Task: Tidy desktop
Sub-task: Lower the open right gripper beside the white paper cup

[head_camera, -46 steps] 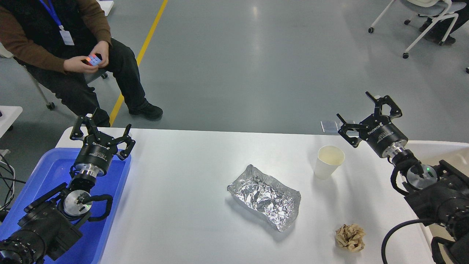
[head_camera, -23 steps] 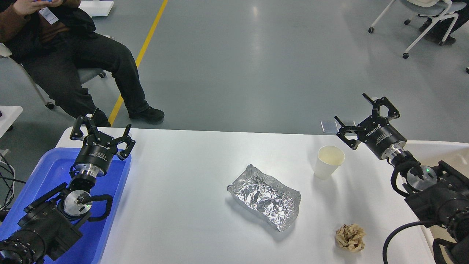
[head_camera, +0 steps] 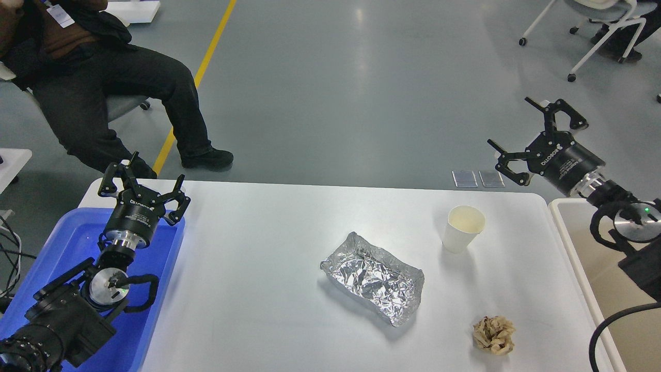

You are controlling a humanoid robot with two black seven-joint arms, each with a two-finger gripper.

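Observation:
The white desktop (head_camera: 268, 310) fills the lower middle of the head view. On it lie a crumpled foil tray (head_camera: 373, 277) at the centre, a white paper cup (head_camera: 463, 228) standing upright to its right, and a crumpled brown paper ball (head_camera: 494, 335) near the front right. My left gripper (head_camera: 143, 185) is open and empty over the far end of the blue tray (head_camera: 72, 243). My right gripper (head_camera: 537, 137) is open and empty, raised beyond the desktop's far right corner, up and right of the cup.
A beige bin (head_camera: 614, 289) stands at the desktop's right edge under my right arm. A seated person (head_camera: 98, 77) is at the far left. Office chairs (head_camera: 599, 31) stand far right. Two small grey plates (head_camera: 477, 179) lie on the floor behind the desk.
My right gripper has risen and moved right, away from the cup, uncovering the desktop's right corner and the bin. The seated person leaned back. My left arm has not moved.

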